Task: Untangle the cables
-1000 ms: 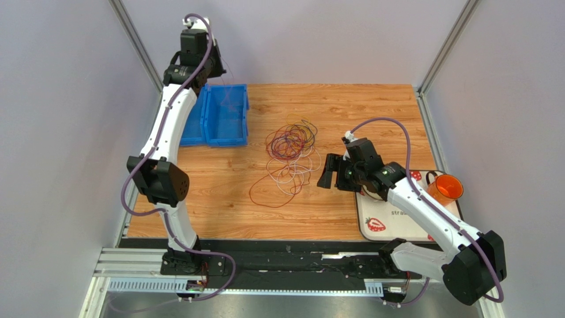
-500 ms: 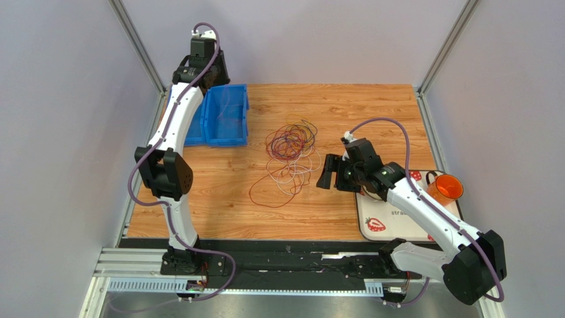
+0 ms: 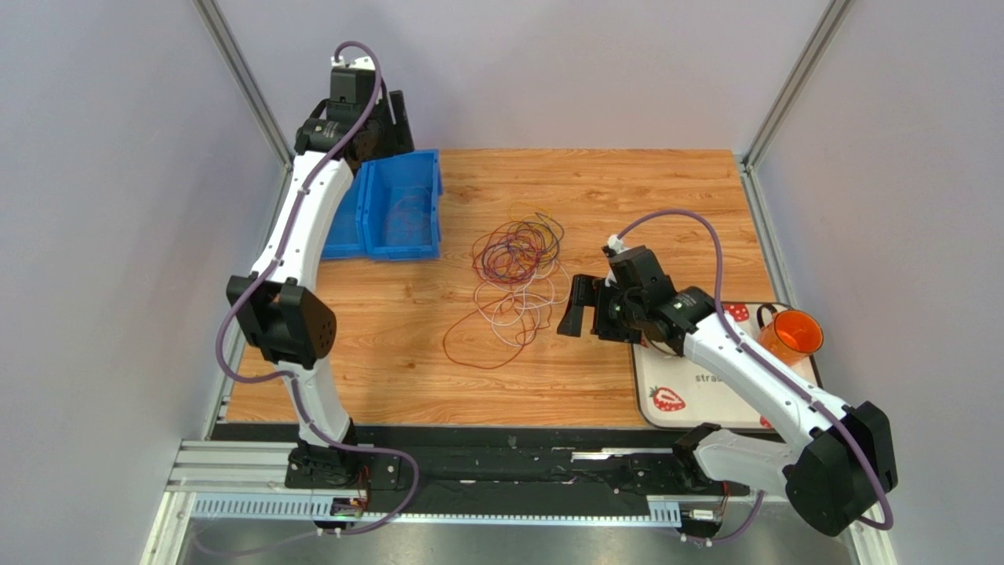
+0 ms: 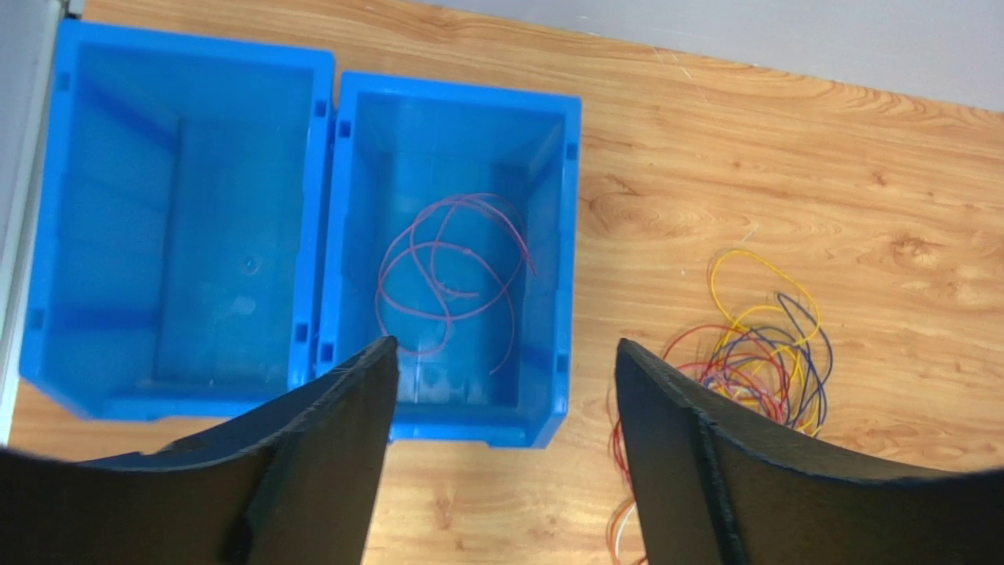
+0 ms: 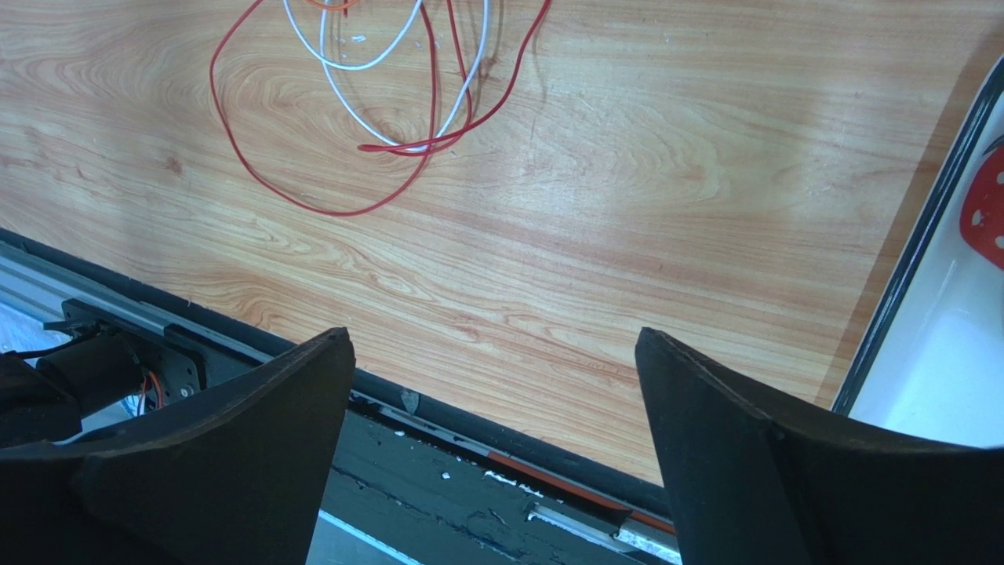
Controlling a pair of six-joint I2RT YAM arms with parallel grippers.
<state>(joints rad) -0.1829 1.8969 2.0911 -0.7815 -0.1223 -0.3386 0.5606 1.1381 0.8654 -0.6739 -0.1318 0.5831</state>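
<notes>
While one cable (image 4: 438,252) lay in the ten-o'clock bin (image 4: 454,91), my left gripper (image 4: 504,353) and right gripper (image 5: 493,341) gaped empty; the tangle (image 3: 515,253) lay unsorted.

2 blue bins (image 4: 454,88) sit side by side on the wooden table (image 3: 660,188), an orange cup (image 3: 797,334) on a white mat (image 3: 695,394).

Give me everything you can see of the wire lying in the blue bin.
The wire is thin, reddish and flexible, apparently a single strand, curled into a few loose overlapping loops. It lies flat on the floor of the blue bin, the one of the two side-by-side bins that is nearer the main tangle, and it is fully apart from that tangle. Only the bin floor seems to touch it. The left pincer hangs open above, clear of it.
</notes>
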